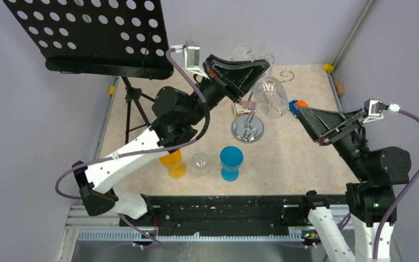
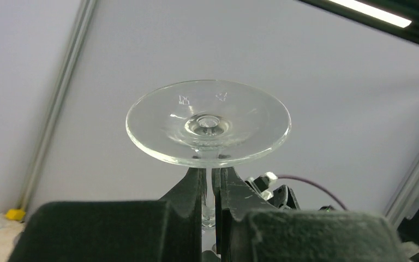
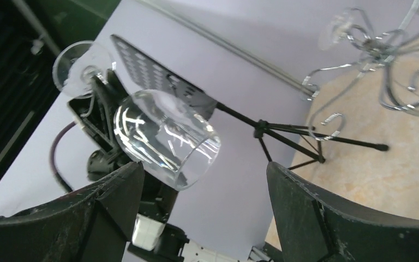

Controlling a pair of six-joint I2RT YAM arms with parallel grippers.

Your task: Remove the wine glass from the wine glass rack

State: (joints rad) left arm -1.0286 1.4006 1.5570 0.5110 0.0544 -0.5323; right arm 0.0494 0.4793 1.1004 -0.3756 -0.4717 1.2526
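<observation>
The clear wine glass [image 1: 271,97] hangs tilted in the air, bowl down, just right of the rack's top. My left gripper [image 1: 259,69] is shut on its stem. In the left wrist view the round foot [image 2: 208,123] sits right above the fingers, with the stem [image 2: 209,199] pinched between them. The wine glass rack's shiny disc base [image 1: 247,130] stands mid-table, and its curled wire arms [image 3: 382,54] show at the top right of the right wrist view. My right gripper [image 1: 310,126] is open to the right of the glass. Its jaws stand wide below the bowl [image 3: 163,136] and touch nothing.
A black perforated music stand [image 1: 93,33] on a tripod [image 1: 133,103] fills the back left. Near the front stand an orange cup [image 1: 173,164], a small clear glass [image 1: 200,162] and a blue cup [image 1: 231,162]. A blue and orange toy [image 1: 297,105] lies right of the glass.
</observation>
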